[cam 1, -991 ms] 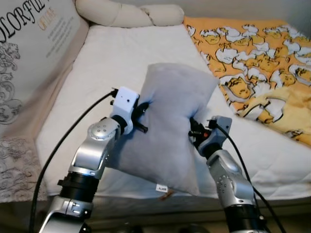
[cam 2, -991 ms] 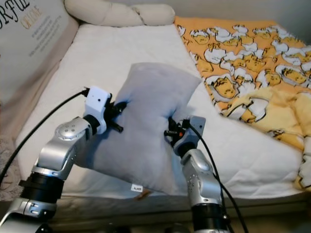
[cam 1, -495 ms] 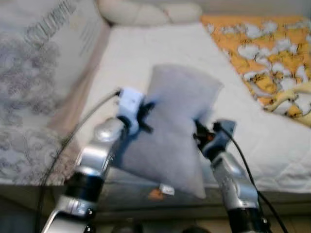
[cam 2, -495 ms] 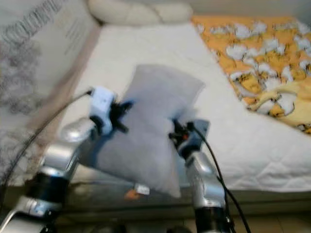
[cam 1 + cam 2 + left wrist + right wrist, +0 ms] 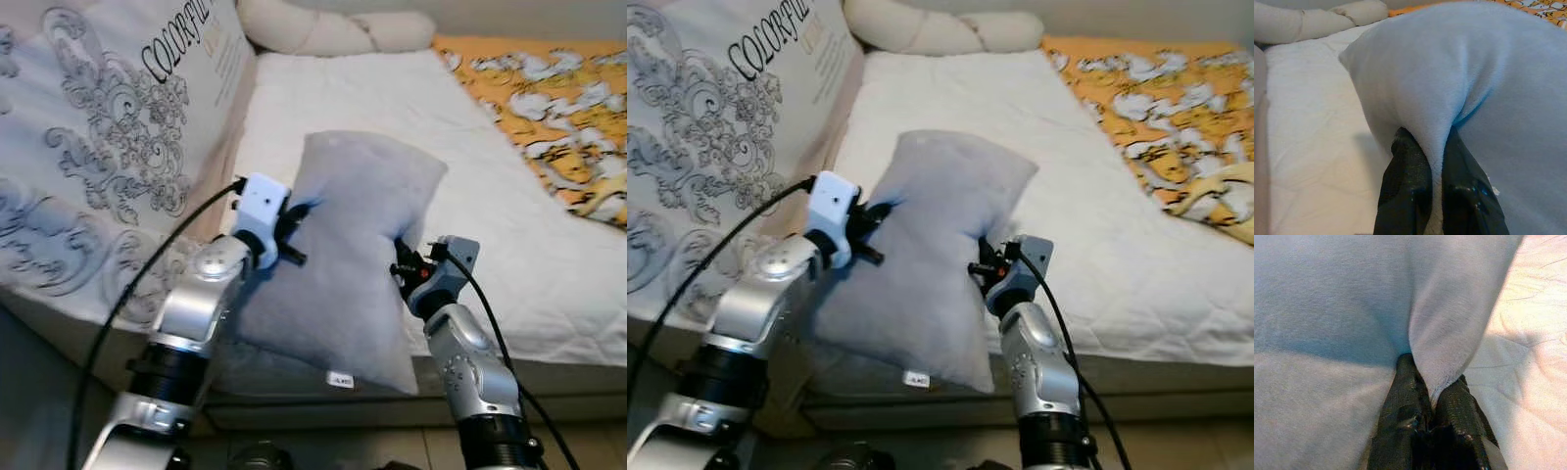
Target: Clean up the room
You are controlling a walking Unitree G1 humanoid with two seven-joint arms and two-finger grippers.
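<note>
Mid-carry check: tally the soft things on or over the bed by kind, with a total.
Grey pillow, pinched by left gripper and right gripper: 1
Cream bolster at the head of the bed: 1
Orange patterned blanket on the white mattress: 1
Total: 3

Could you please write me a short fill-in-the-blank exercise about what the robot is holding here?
1. Both tools are pinching a grey ____.
2. The left tool grips one side edge and the right tool grips the ____ side edge.
3. The blanket with the yellow and white print is mainly ____ in colour.
4. The mattress has a ____ cover.

Missing words: pillow; opposite; orange; white
</note>
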